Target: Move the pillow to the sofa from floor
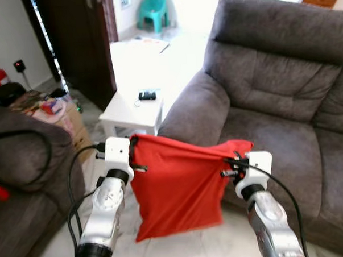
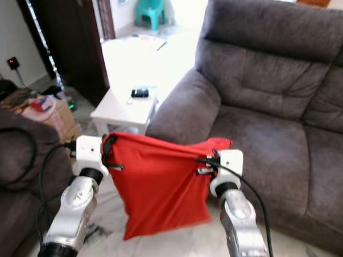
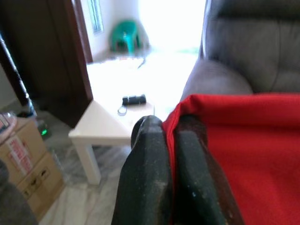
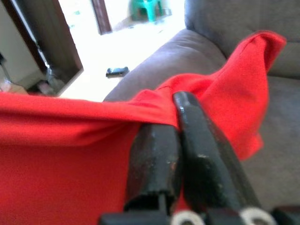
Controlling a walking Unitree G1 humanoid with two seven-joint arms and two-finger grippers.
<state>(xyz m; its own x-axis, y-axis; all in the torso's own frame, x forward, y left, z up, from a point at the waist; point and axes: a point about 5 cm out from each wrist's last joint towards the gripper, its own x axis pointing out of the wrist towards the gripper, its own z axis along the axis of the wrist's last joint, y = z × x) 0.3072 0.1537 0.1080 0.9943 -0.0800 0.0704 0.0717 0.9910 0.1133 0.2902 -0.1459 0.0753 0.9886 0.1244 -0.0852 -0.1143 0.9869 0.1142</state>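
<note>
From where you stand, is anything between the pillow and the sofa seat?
Nothing visible blocks it. The red pillow hangs off the floor, pinched by the left gripper and right gripper. The sofa seat lies just ahead to the right; its armrest rises behind the pillow.

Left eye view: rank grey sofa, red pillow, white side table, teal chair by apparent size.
1. grey sofa, largest by far.
2. red pillow, hanging between the left pincer and the right pincer; close to the camera, so it looks enlarged.
3. white side table.
4. teal chair, smallest; it is far back, so true size is unsure.
</note>
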